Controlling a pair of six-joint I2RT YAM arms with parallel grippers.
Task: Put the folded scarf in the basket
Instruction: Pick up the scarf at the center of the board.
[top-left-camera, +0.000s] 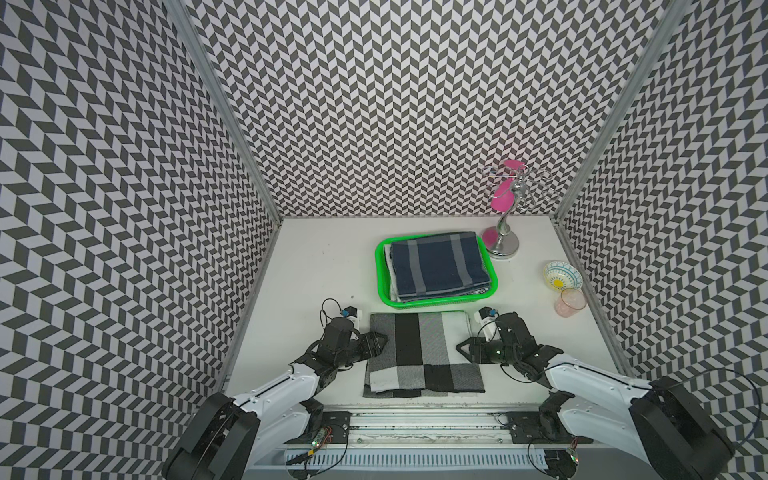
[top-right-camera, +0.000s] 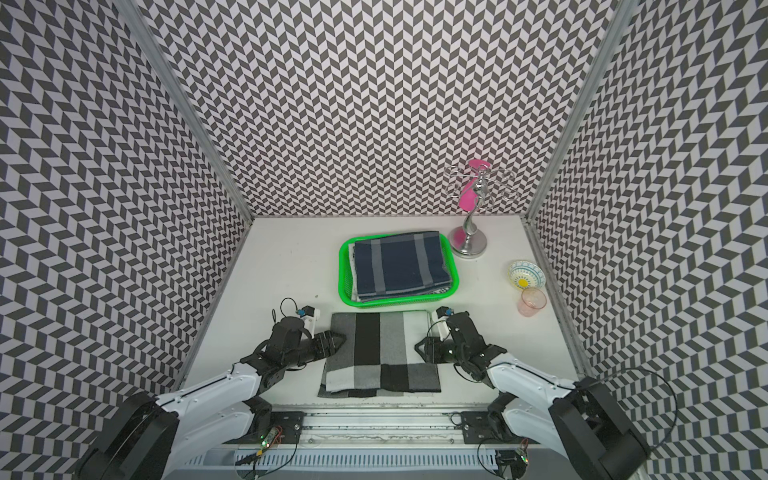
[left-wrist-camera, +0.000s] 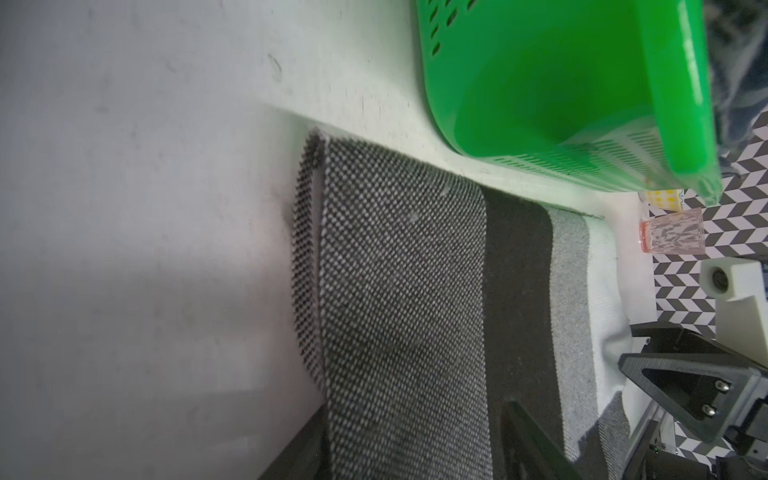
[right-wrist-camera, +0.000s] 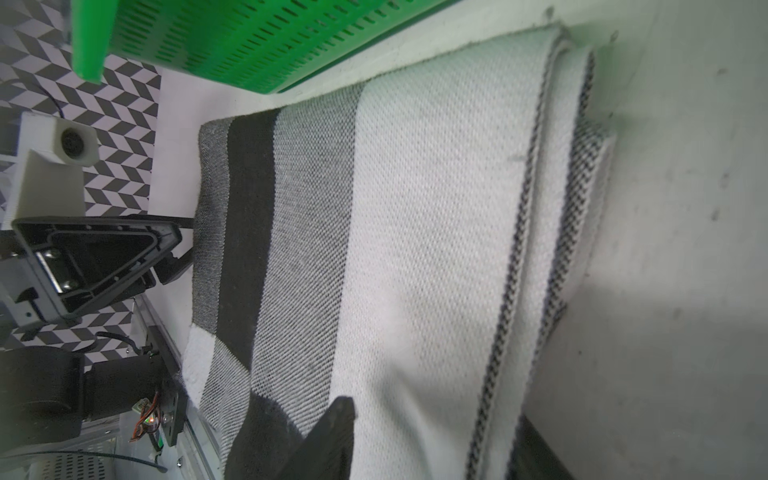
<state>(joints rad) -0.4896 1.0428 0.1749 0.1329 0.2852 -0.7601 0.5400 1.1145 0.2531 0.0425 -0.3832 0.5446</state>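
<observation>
The folded scarf, checked in grey, black and white, lies flat on the table just in front of the basket. The bright green basket holds a stack of folded cloths with a navy striped one on top. My left gripper is at the scarf's left edge, one finger under the fabric and one on top. My right gripper is at the right edge the same way, one finger pressing on the white band.
A silver stand with a pink piece is right of the basket. A patterned bowl and a pink cup sit near the right wall. Patterned walls enclose the table on three sides.
</observation>
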